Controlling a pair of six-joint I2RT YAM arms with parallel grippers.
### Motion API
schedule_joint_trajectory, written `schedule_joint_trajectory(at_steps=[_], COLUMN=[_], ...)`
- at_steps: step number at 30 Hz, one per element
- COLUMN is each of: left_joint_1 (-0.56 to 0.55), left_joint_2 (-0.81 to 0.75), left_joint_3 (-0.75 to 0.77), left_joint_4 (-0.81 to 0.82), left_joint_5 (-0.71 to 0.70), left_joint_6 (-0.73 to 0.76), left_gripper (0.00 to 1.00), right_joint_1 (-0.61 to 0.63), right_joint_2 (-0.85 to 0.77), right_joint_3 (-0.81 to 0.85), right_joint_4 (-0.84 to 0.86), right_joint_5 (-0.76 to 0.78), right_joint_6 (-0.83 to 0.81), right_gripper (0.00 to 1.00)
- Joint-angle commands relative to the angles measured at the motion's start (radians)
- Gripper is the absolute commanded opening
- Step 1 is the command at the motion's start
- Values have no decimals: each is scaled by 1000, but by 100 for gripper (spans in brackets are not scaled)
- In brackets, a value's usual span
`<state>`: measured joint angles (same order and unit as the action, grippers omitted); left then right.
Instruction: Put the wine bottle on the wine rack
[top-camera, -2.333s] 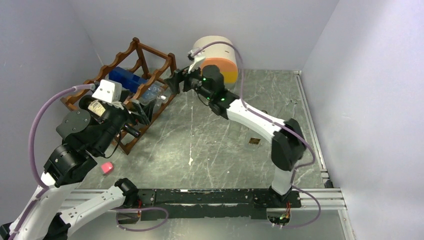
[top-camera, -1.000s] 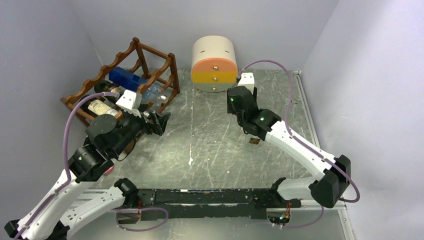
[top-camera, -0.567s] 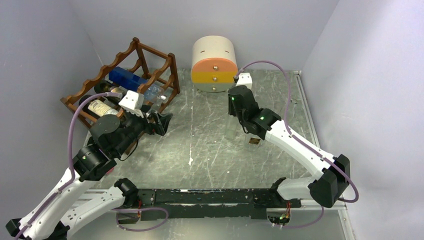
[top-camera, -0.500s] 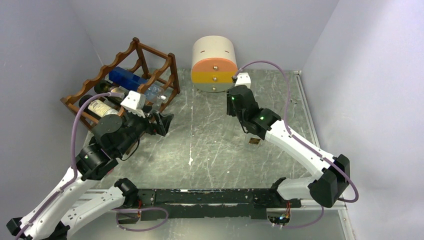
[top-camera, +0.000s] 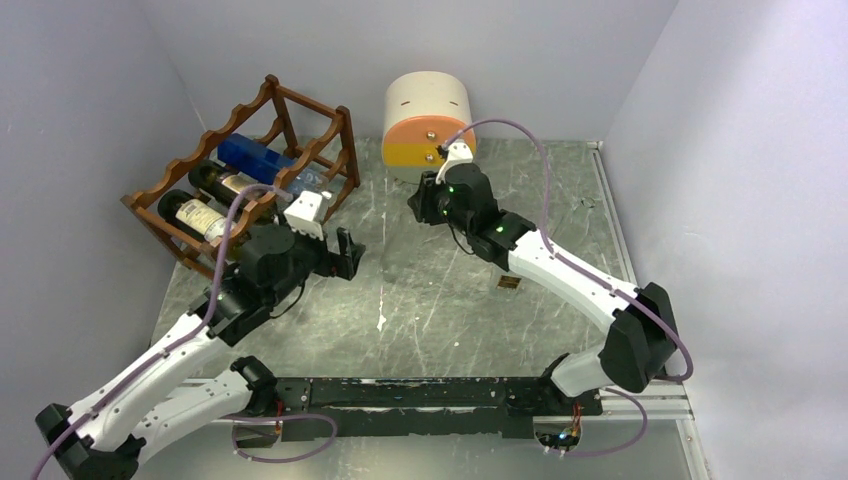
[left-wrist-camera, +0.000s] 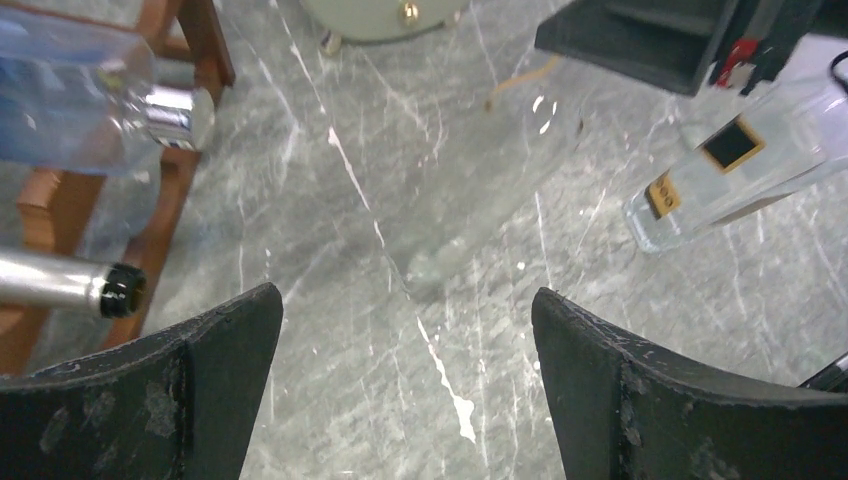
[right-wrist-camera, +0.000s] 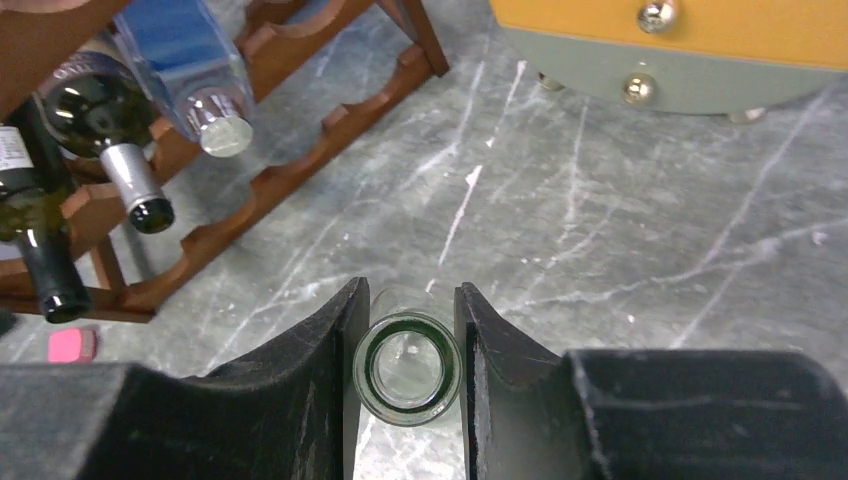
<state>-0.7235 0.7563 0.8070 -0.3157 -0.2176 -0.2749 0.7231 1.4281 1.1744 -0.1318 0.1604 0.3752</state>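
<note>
Swung toward the wine rack (right-wrist-camera: 300, 168), right pincer (right-wrist-camera: 408, 297) grips the wine bottle (right-wrist-camera: 405, 370); left pincer (left-wrist-camera: 405, 300) gapes empty.

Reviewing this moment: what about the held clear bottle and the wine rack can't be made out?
Left wrist: the clear bottle has its neck behind the right jaws; label print too small.
Right wrist: only its mouth shows; the body is hidden below.
Top view: bottle barely discernible, see-through against the table.
Both wrist views: frame edges cut off the wine rack.
</note>
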Motion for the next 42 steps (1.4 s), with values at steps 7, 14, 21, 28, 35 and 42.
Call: schedule_joint_trajectory(at_steps=[7,14,21,28,35,42], left_joint_1=[3,4,3,2,2,-14], left_joint_2=[102,138,191,188,284,368], left_joint_3=[-66,-79,-84,-224,-309,-470], left_joint_4=[109,148,180,462,627,979], left_joint_5=[73,68,134,352,375,394], left_joint_6=[-64,-120,-95,243,422,457], left_gripper=[98,98,98,98,92,86], right_joint_1=[-2,-1,0,0,-4,-26], right_joint_2=[-110,-274,-318,-278,-256,-215], right_joint_3=[-328,-564,-573,-453,-348,-220], right_joint_4=[355,383,296,142,20,-129], right_joint_5=[-38,-77,-150,-121,-127,-244], right_joint_6=[46,19,1,50,82,101], right_gripper=[0,0,0,0,0,0])
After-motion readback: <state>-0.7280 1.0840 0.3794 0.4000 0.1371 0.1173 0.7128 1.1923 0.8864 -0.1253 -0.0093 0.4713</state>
